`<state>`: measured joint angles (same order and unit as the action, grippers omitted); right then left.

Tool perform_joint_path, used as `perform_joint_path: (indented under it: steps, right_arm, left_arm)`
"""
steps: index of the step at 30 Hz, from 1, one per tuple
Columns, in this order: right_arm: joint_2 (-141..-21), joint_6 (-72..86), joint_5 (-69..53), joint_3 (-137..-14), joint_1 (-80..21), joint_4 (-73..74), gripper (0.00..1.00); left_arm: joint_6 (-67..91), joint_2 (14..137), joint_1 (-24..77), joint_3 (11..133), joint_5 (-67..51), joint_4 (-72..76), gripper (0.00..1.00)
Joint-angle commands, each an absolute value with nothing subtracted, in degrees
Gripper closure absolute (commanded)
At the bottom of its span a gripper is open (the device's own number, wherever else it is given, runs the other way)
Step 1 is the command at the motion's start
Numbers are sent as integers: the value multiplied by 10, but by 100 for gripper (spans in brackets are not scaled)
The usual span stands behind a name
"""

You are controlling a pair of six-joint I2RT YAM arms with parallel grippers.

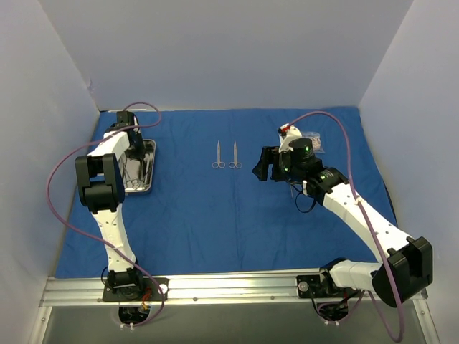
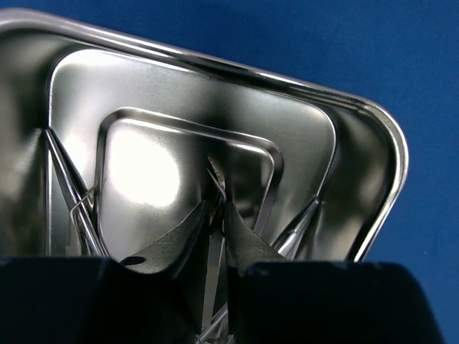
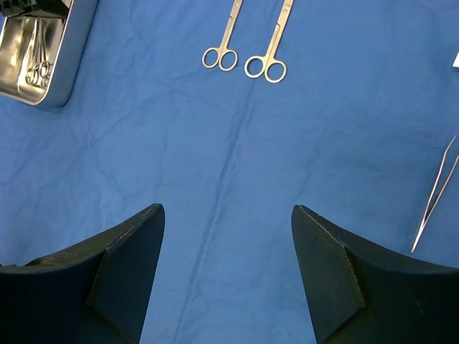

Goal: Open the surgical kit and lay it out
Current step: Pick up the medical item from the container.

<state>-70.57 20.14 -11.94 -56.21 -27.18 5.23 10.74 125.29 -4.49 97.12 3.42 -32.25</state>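
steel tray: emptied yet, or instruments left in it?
Not empty. The right wrist view shows ring-handled clamps lying in the steel tray. The left claw is down inside it among thin instruments.

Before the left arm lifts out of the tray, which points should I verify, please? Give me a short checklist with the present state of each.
1. Left pincer down inside the steel tray: ok.
2. Its fingers closed firmly on the thin instrument between them: cannot tell.
3. Right pincer open, empty, above bare cloth: ok.
4. Left scissors and right scissors lie apart, with free cloth beside them: ok.
5. Tweezers lie away from the tray: ok.
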Motion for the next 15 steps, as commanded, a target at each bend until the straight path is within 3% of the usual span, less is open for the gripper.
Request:
perform_joint_path:
  steps: [1,15]
  right_arm:
    - [-682,210,-104,-556,-279,55,33]
    - [-691,199,-83,-577,-334,47,33]
  left_arm:
    - [101,1260,-45,995,41,-308,80]
    - [163,1151,-45,1022,151,-370,97]
